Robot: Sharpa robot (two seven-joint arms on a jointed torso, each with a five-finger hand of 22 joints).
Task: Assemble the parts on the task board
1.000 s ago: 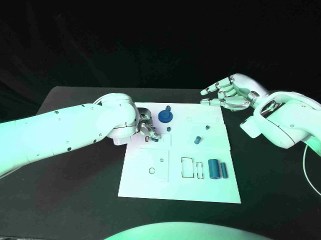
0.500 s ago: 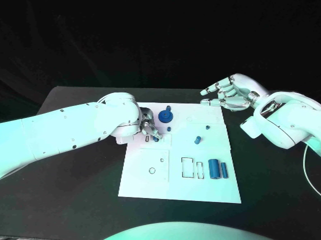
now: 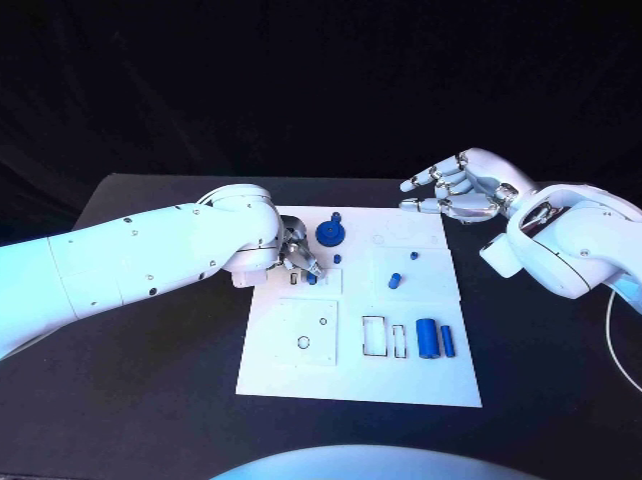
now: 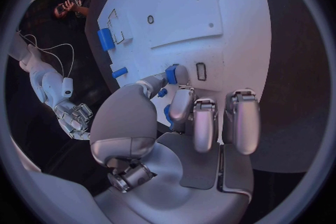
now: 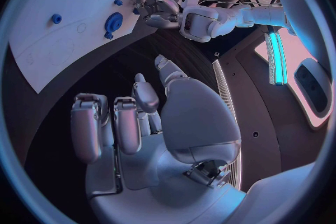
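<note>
Pinching a small blue part (image 4: 171, 73) at its fingertips, the left hand (image 3: 295, 256) hovers over the task board (image 3: 357, 375).

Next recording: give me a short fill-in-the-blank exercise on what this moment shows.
1. The left robot hand pinches a small ____ part over the task board.
2. The right robot hand, holding nothing, hovers by the board's ____ corner.
3. The two long blue parts lie ____ the outlined slots.

Missing words: blue; far right; beside
</note>
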